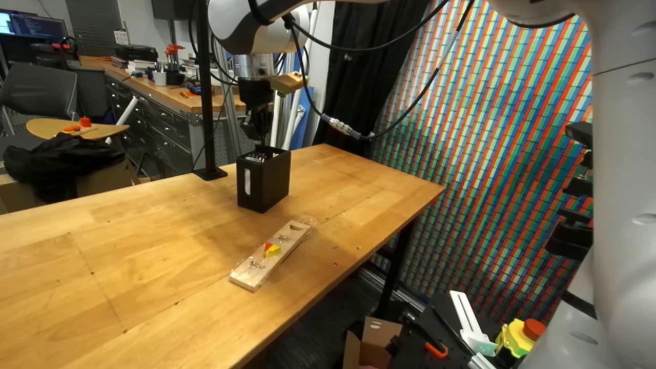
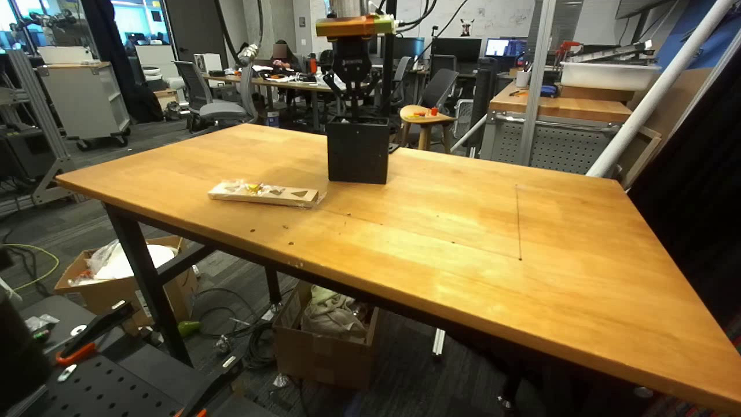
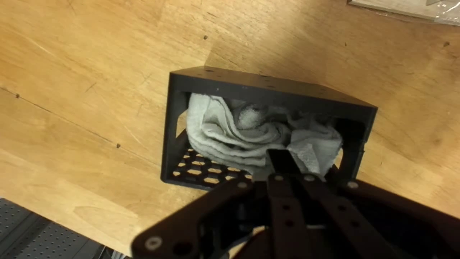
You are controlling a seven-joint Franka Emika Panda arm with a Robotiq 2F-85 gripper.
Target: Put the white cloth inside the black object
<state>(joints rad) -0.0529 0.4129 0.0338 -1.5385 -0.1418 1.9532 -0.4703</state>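
Observation:
The black object is an open-topped box standing upright on the wooden table, seen in both exterior views (image 1: 274, 187) (image 2: 358, 156) and from above in the wrist view (image 3: 273, 95). The white cloth (image 3: 230, 140) lies folded and bunched inside the box; part of the holed wall or floor shows beside it. In an exterior view, a pale patch shows through the box's side slot. My gripper (image 1: 263, 137) points down at the box opening, also in an exterior view (image 2: 355, 110). In the wrist view its fingertips (image 3: 284, 162) are together over the cloth, with no cloth visible between them.
A wooden shape-puzzle board in clear plastic (image 1: 271, 259) lies on the table near the box, also in an exterior view (image 2: 263, 194). A black post (image 1: 205, 102) stands at the table's edge close to the box. Cables hang from the arm.

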